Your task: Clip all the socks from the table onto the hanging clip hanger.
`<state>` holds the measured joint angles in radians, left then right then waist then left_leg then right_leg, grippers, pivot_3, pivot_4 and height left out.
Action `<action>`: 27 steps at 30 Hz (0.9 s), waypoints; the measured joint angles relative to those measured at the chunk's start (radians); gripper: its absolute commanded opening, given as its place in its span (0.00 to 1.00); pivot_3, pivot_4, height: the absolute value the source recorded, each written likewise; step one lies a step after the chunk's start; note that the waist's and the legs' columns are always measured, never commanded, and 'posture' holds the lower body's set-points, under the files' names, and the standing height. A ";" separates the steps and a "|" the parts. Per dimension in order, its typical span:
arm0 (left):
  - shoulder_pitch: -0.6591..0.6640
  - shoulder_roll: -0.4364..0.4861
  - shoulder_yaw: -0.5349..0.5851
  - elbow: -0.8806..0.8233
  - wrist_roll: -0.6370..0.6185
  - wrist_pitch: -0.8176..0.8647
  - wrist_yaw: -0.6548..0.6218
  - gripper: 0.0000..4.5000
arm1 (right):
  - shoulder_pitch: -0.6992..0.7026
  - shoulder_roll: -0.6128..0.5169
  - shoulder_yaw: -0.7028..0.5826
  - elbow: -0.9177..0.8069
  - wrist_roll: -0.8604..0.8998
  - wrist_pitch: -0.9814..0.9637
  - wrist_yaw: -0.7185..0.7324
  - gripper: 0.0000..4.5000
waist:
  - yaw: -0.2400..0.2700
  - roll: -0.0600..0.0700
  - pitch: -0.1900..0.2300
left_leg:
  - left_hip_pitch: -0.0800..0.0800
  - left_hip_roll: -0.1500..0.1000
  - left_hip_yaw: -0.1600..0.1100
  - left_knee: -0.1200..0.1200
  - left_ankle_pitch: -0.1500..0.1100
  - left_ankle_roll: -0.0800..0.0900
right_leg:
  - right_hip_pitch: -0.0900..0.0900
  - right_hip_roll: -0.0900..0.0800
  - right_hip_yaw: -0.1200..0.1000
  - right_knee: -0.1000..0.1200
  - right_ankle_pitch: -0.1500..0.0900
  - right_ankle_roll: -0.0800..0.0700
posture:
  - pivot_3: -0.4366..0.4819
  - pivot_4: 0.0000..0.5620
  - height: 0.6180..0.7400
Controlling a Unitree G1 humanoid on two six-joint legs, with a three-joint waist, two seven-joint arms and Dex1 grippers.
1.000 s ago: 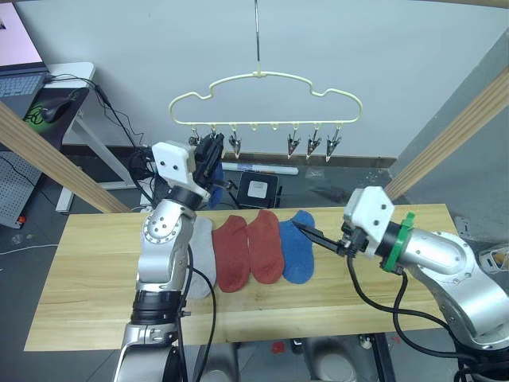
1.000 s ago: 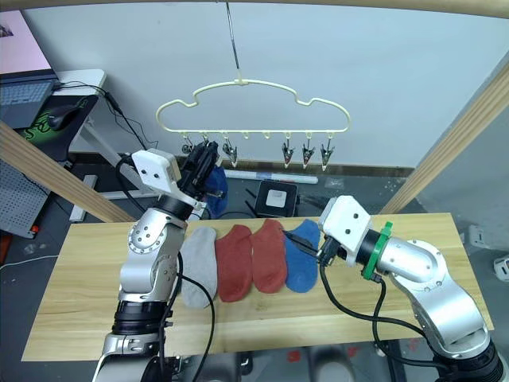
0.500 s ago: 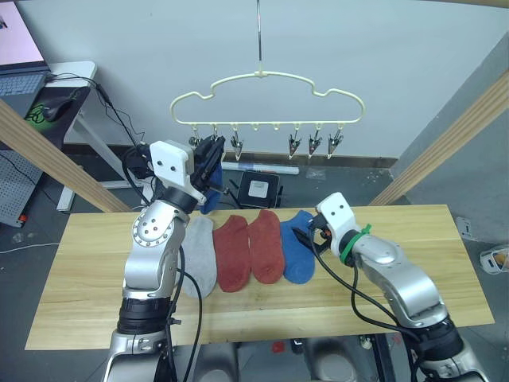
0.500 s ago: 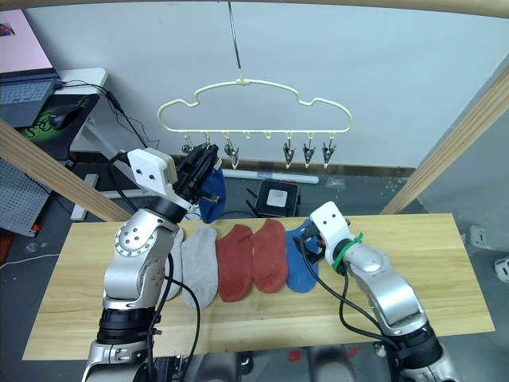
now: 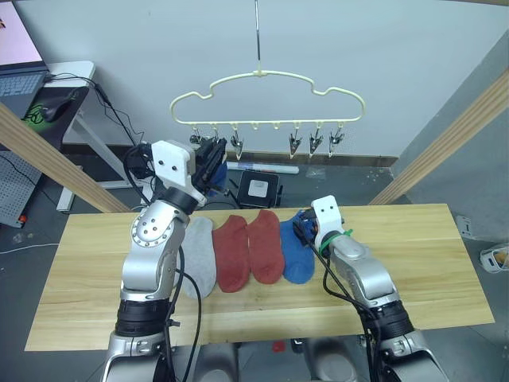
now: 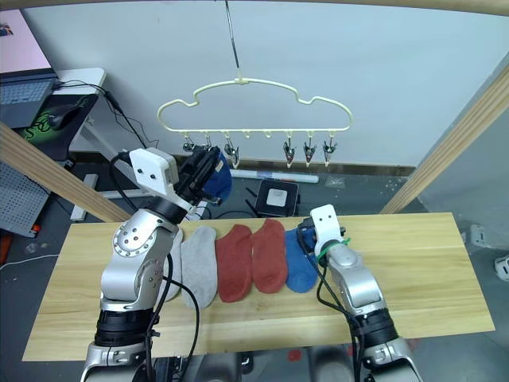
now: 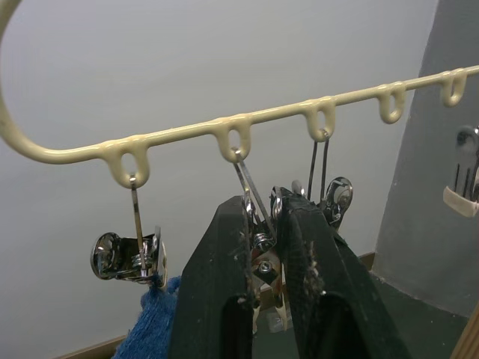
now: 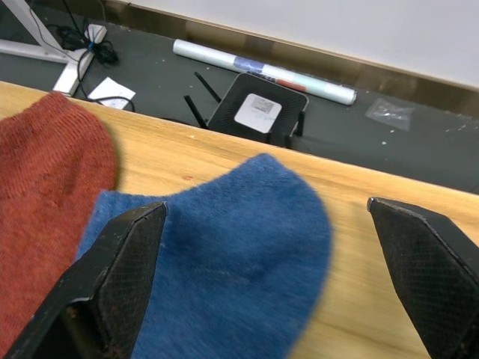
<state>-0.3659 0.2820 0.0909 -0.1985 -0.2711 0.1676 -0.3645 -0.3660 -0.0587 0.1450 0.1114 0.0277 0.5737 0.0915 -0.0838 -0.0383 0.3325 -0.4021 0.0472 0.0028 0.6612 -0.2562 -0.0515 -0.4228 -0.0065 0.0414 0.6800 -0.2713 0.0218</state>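
The pale-yellow clip hanger (image 5: 270,77) hangs above the table's (image 5: 413,255) far edge. My left gripper (image 5: 213,153) is raised to its left clips, shut on a silver clip (image 7: 258,258). A blue sock (image 6: 221,179) hangs just behind that gripper, under the neighbouring clip (image 7: 127,254). On the table lie two grey socks (image 5: 199,255), two rust red socks (image 5: 232,255) (image 5: 265,247) and another blue sock (image 5: 296,253) side by side. My right gripper (image 5: 304,228) is open over the far end of that blue sock (image 8: 224,254), its fingers (image 8: 120,277) spread wide.
Slanted wooden frame poles run at the left (image 5: 48,155) and right (image 5: 445,131). Three free clips (image 5: 316,143) hang on the hanger's right half. A black box (image 5: 256,189) lies on the floor behind the table. A desk with a laptop (image 5: 24,79) stands far left.
My right arm has swung in from the right and now points forward, bringing its open gripper over the table sock's far end. The left gripper has stayed at the clips.
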 measured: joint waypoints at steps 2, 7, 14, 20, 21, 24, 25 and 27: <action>0.000 0.000 -0.001 0.000 0.000 0.001 0.000 0.06 | -0.007 0.012 -0.005 0.028 -0.005 -0.012 -0.006 1.00 | 0.000 0.000 0.000 | 0.000 0.000 0.000 0.000 0.000 0.000 | 0.000 0.000 0.000 0.000 0.000 0.000 | 0.34 0.67 0.97; 0.002 0.000 -0.001 -0.004 0.000 0.005 0.001 0.06 | -0.018 0.039 -0.003 0.064 -0.030 -0.034 -0.022 1.00 | 0.000 0.001 0.001 | 0.000 0.000 0.000 -0.001 0.000 0.000 | 0.000 0.000 0.000 0.000 0.000 0.000 | 0.35 0.67 0.97; 0.007 0.000 -0.001 -0.027 0.000 0.015 0.002 0.06 | -0.017 0.074 0.011 0.071 -0.058 -0.041 -0.034 0.65 | 0.000 0.001 0.001 | 0.000 0.000 0.000 -0.001 0.000 0.000 | 0.000 0.000 0.001 0.000 -0.001 0.001 | 0.35 0.68 0.97; 0.011 0.000 -0.003 -0.029 0.000 0.023 0.002 0.06 | -0.013 0.077 0.015 0.071 -0.066 -0.046 -0.033 0.16 | 0.000 0.003 0.002 | 0.000 0.000 0.000 -0.001 0.000 0.000 | 0.000 0.000 0.001 -0.001 -0.002 0.003 | 0.35 0.68 0.97; 0.012 0.000 -0.003 -0.030 0.000 0.024 0.001 0.06 | -0.013 0.076 0.014 0.071 -0.066 -0.046 -0.033 0.10 | 0.000 0.003 0.002 | 0.000 0.000 0.000 -0.001 0.000 0.000 | 0.000 0.000 0.001 -0.001 -0.002 0.003 | 0.34 0.68 0.97; 0.019 0.001 -0.003 -0.047 -0.009 0.039 -0.001 0.06 | 0.000 0.068 0.013 0.047 -0.067 -0.042 -0.027 0.00 | 0.000 0.003 0.003 | 0.000 0.000 0.000 -0.002 0.000 0.000 | -0.001 0.000 0.001 -0.002 -0.002 0.004 | 0.34 0.68 0.97; 0.021 0.004 -0.003 -0.052 -0.014 0.048 -0.001 0.06 | 0.006 0.064 0.015 0.037 -0.066 -0.039 -0.021 0.00 | 0.000 0.004 0.004 | 0.000 0.001 0.000 -0.002 0.000 0.000 | -0.001 0.000 0.001 -0.002 -0.002 0.004 | 0.34 0.68 0.97; 0.027 0.009 -0.002 -0.075 -0.031 0.069 -0.009 0.06 | 0.025 0.045 0.036 -0.015 -0.066 -0.028 0.009 0.00 | 0.000 0.004 0.009 | -0.001 0.001 0.001 -0.002 0.000 0.000 | -0.002 0.000 0.001 -0.002 -0.003 0.004 | 0.34 0.68 0.97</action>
<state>-0.3392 0.2914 0.0890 -0.2733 -0.3025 0.2371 -0.3732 -0.3407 -0.0141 0.1809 0.0960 -0.0386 0.5462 0.1008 -0.0835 -0.0342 0.3417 -0.4034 0.0477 0.0033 0.6593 -0.2567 -0.0516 -0.4245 -0.0068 0.0427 0.6779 -0.2738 0.0261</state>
